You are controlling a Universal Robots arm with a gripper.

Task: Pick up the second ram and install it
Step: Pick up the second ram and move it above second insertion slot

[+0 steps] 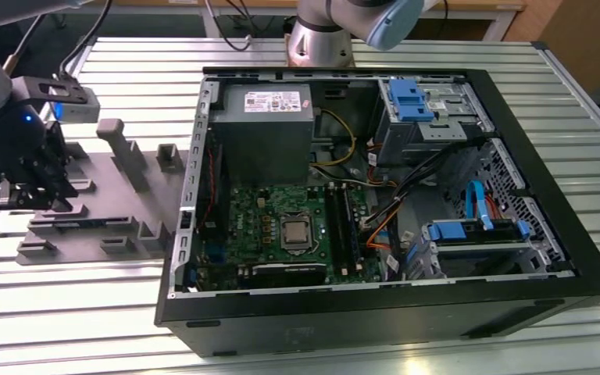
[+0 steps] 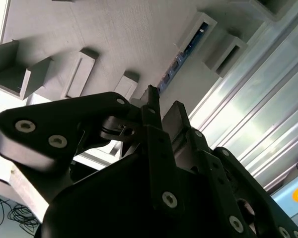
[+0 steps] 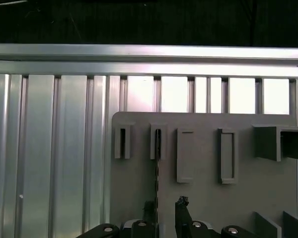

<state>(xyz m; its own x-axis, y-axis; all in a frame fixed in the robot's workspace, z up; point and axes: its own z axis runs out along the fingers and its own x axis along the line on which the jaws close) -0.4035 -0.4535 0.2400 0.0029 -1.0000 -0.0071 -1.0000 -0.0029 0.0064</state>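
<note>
The second ram [image 3: 157, 163] stands on edge in a slot of the grey holder tray [image 1: 123, 223], beside the computer case [image 1: 383, 312]. My gripper [image 3: 164, 206] hangs over it, fingers apart, holding nothing. I judge it light, stiff and fragile; I'd pinch its flat faces, mid-length

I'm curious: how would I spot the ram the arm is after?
Find the open computer case; to the exterior view's left lies a grey tray. Under the gripper, the ram stands on edge in a tray slot: a thin blue board, unlike the empty grey slots beside it.
</note>
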